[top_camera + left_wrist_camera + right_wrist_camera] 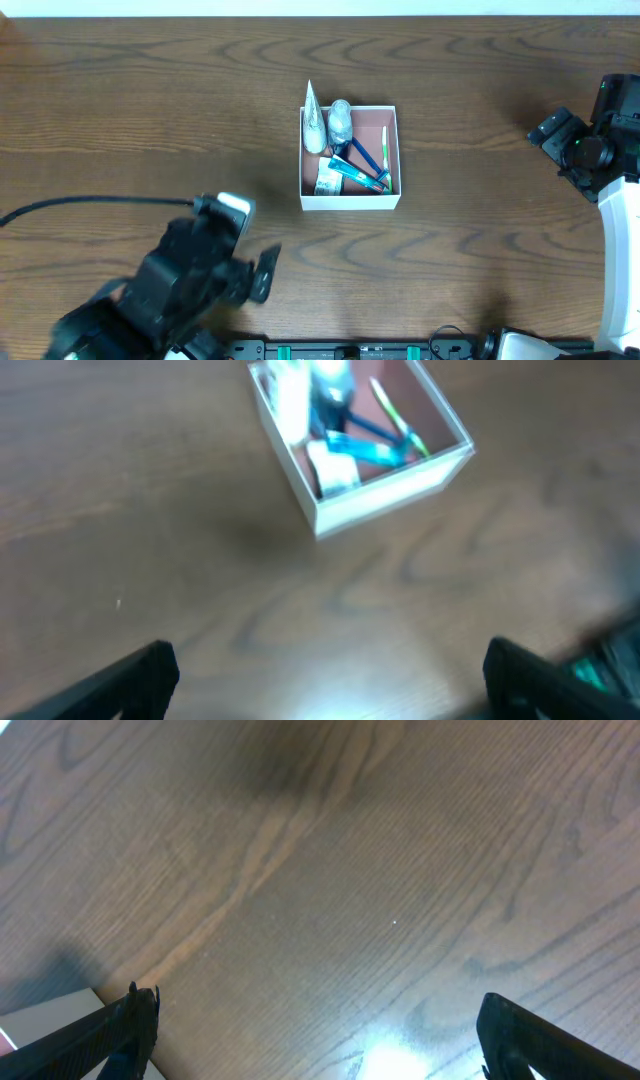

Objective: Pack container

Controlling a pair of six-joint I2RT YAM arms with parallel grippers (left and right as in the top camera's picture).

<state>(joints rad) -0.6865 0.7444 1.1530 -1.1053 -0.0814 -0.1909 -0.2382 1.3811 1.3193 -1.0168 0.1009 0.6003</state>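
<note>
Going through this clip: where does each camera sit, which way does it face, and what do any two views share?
Overhead: above the table, looking straight down; container at centre, left gripper lower left, right gripper at the right edge.
Left wrist: high, tilted forward toward the container; its open fingertips show in the bottom corners.
Right wrist: faces mostly bare wood; its open fingertips show in the bottom corners.
Shared: overhead and left wrist both show the container holding toiletries.
</note>
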